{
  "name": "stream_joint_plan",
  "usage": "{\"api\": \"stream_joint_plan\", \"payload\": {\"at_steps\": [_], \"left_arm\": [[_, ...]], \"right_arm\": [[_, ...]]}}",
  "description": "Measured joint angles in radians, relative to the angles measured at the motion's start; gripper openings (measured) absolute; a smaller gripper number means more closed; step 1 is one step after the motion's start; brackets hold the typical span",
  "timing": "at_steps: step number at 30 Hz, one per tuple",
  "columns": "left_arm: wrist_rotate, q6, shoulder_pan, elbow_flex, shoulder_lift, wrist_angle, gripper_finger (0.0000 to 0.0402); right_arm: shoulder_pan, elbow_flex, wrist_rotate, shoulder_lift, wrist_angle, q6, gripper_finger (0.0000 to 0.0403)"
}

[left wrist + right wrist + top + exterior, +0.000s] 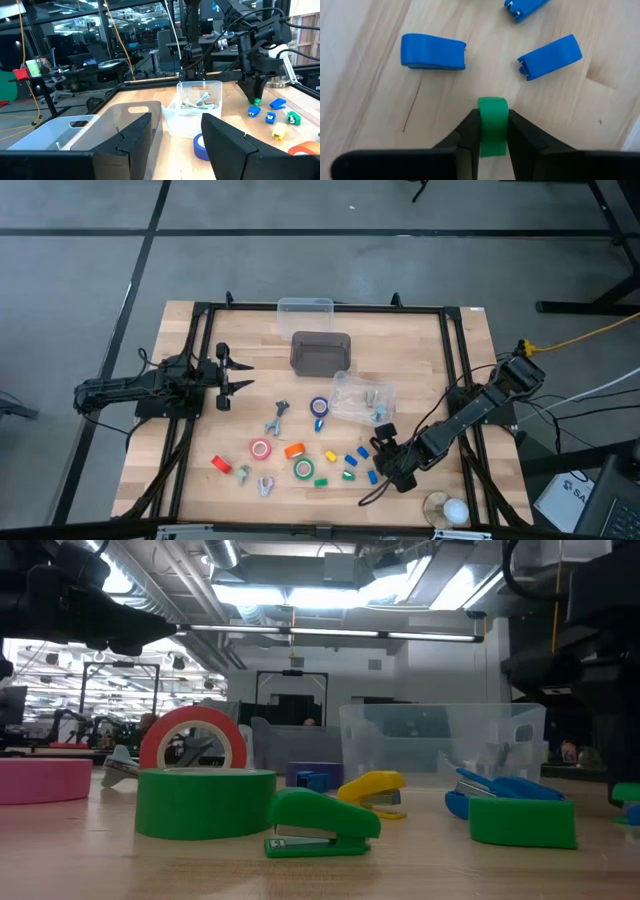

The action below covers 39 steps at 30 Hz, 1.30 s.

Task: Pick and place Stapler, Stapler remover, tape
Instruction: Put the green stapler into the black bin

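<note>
right fingers (493, 131) clamp green stapler (493, 125) | left fingers (175, 140) spread | clear bin (362, 398): metal removers

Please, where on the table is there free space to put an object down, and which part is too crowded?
Bare wood lies between the left gripper and the dark bin, and along the far edge left of the clear bin. The near middle is crowded: tape rolls and small staplers, where the right gripper is shut on a green stapler.
</note>
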Motion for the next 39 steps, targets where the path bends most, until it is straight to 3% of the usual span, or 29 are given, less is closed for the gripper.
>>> {"api": "stream_joint_plan", "payload": {"at_steps": [13,21,39], "left_arm": [[0.0,0.0,0.0,0.0,0.0,0.0,0.0169],[0.0,0.0,0.0,0.0,0.0,0.0,0.0169],[0.0,0.0,0.0,0.0,0.0,0.0,0.0169]], "right_arm": [[0.0,-0.001,0.003,-0.116,-0.002,0.048,0.0074],[-0.009,-0.001,0.066,-0.198,0.054,0.042,0.0078],[-0.31,-0.001,0.061,-0.211,0.407,-0.305,0.008]]}}
